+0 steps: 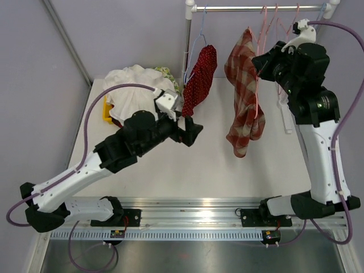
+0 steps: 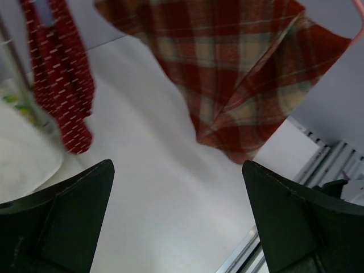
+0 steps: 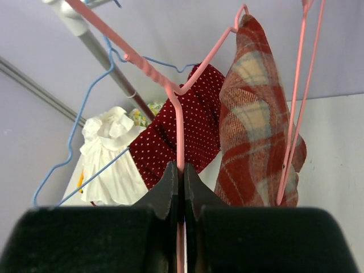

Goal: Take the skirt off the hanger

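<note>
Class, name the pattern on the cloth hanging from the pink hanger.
Red and tan plaid cloth, on the pink hanger; clearest in right wrist view.

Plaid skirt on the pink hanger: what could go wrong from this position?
1. The right end effector is shut on only a thin wire of the pink hanger. Pulling the plaid skirt may twist the hanger or make it slip.
2. The open left end effector sits near the red dotted garment and may grab that instead.
3. The spare pink hangers beside the skirt could tangle with it.
</note>
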Robot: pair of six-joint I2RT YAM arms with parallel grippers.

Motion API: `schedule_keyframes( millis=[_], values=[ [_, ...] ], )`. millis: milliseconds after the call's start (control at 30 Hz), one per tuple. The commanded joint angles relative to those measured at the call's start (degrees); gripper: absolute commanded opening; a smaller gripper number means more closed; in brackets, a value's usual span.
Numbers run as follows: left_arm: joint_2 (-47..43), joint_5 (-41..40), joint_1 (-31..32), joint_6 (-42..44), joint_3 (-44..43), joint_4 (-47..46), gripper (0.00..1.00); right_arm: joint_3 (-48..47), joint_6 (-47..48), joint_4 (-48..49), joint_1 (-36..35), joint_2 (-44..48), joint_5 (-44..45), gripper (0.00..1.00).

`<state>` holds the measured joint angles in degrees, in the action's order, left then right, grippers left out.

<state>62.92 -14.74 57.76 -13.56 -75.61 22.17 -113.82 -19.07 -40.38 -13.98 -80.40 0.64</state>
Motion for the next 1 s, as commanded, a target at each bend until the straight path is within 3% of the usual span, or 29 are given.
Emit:
schedule_keyframes(
  millis=[0, 200, 467, 533, 600, 667, 733, 967],
  values=[
    [4.49, 11.74, 2.0, 2.67, 1.34, -17.29, 0.99, 1.31, -3.07, 3.65, 0.0, 7.09, -2.31, 0.0],
    [14.15, 17.29, 4.73, 0.29, 2.41, -30.5, 0.99, 2.99, -7.91, -0.57, 0.0, 13.95, -7.49, 0.0],
    [22.42, 18.34, 6.93, -0.15, -3.66, -35.17, 0.99, 3.25, -10.64, -3.83, 0.0, 19.05, -11.37, 0.0],
    [23.39, 20.0, 6.93, -1.29, -4.28, -36.23, 0.83, 3.34, -10.55, -4.44, 0.0, 19.31, -11.19, 0.0],
    [23.48, 21.24, 7.19, -2.51, -4.54, -37.2, 0.8, 3.69, -10.55, -4.44, 0.0, 19.67, -10.84, 0.0],
    [22.34, 22.04, 7.81, -2.78, -4.46, -37.2, 0.84, 4.04, -10.55, -4.27, 0.0, 19.76, -10.84, 0.0],
    [20.42, 22.65, 8.77, -2.78, -3.58, -37.29, 0.99, 4.57, -10.55, -4.09, 0.0, 19.67, -10.93, 0.0],
    [19.78, 30.12, 9.13, -5.86, -2.95, -40.72, 0.99, 4.4, -11.25, -3.04, 0.0, 19.23, -11.19, 0.0]
  ],
)
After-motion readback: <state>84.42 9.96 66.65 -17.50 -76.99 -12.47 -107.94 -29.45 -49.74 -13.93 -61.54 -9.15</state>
